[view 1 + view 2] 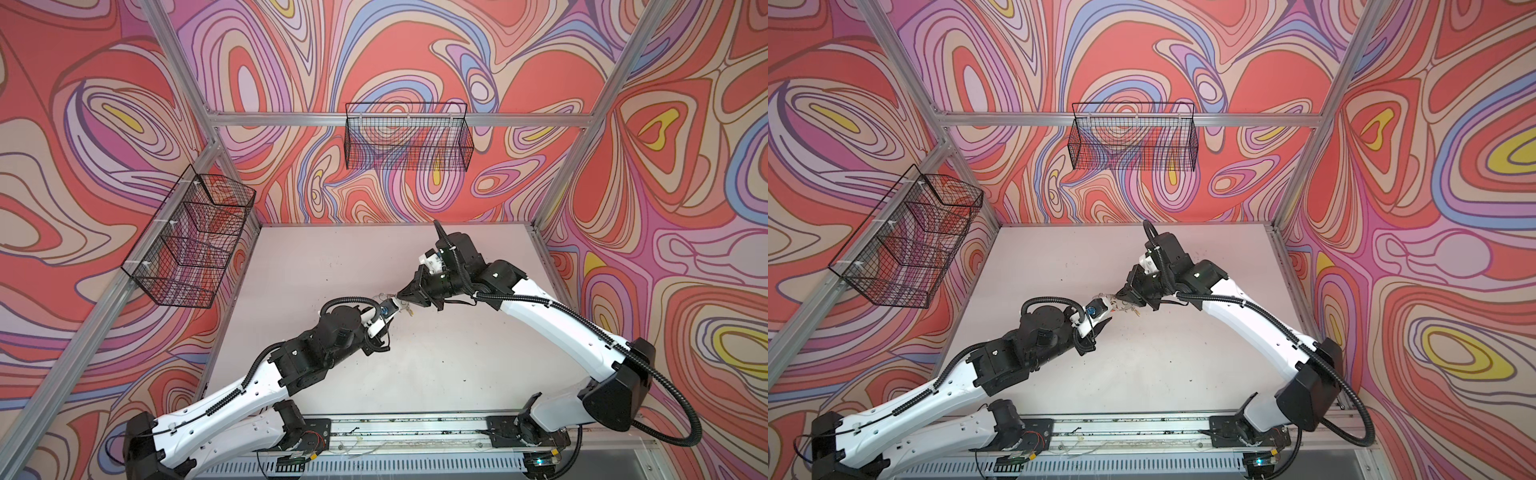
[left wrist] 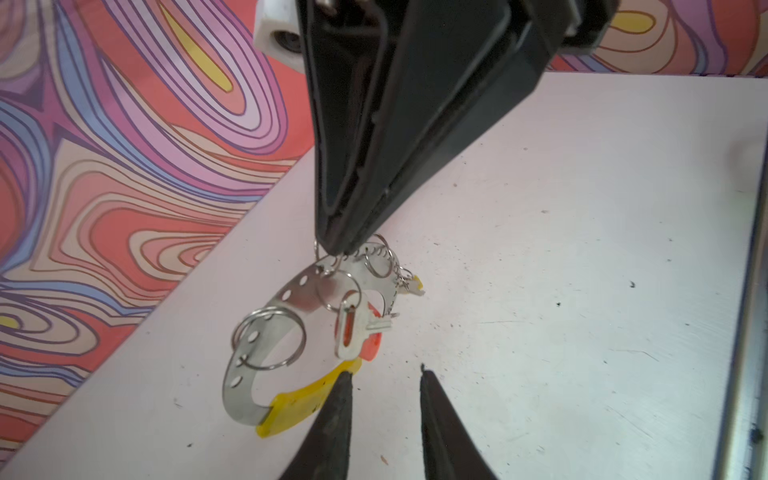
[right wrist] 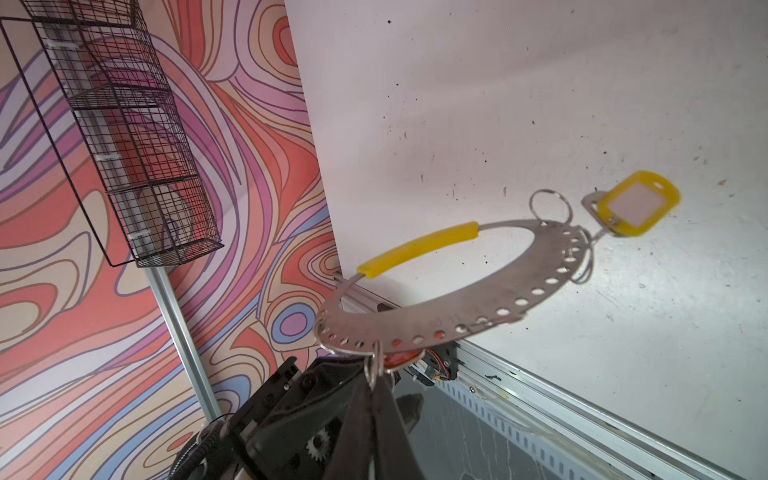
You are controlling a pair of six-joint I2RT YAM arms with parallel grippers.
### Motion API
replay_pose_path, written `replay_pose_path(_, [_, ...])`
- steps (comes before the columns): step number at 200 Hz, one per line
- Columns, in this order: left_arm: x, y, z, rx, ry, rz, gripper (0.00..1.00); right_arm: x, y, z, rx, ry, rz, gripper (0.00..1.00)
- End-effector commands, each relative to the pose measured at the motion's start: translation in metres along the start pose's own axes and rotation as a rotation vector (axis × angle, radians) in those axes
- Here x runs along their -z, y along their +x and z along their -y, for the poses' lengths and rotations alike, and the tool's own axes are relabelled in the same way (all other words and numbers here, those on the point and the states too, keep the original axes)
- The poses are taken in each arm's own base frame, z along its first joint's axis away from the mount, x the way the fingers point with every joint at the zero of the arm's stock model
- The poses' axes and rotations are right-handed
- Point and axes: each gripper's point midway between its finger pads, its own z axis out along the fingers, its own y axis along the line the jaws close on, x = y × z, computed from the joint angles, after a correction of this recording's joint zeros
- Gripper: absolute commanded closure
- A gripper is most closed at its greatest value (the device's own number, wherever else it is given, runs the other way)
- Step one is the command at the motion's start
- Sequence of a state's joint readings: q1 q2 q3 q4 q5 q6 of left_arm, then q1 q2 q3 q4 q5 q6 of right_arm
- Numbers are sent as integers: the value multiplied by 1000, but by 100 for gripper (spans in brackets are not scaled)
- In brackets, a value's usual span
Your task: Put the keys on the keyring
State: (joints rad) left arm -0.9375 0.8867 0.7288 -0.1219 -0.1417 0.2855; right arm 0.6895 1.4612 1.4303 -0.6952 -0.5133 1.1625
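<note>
Right gripper (image 2: pixel 333 246), closed on a wire ring of the keyring (image 3: pixel 415 325), holds it off the table (image 2: pixel 582 249). Red-tag key (image 2: pixel 353 328) & yellow-tag key (image 3: pixel 636 205) hang from it, so task looks approx. done; left gripper (image 2: pixel 383 372), jaws apart & empty, is beside its yellow arc (image 2: pixel 299 403).

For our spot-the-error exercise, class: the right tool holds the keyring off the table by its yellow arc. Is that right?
Not quite. The right tool holds the keyring off the table by a small wire ring on its metal rim, not its yellow arc; the right wrist view shows it.
</note>
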Motion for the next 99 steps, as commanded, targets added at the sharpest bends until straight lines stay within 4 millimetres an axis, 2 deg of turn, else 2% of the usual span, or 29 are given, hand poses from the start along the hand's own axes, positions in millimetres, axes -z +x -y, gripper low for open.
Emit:
replay_pose_path(1, [7,-34,-15,-92,-103,161,72,10,6,-6,-22,-25,4,100])
replay_pose_path(59, [9,-48,-16,-125,-118,234,72,8,12,-9,-7,-55,-31,100])
replay_pose_path(99, [-2,-45,-10,-154,-100,212,71,10,14,-15,5,-82,-42,100])
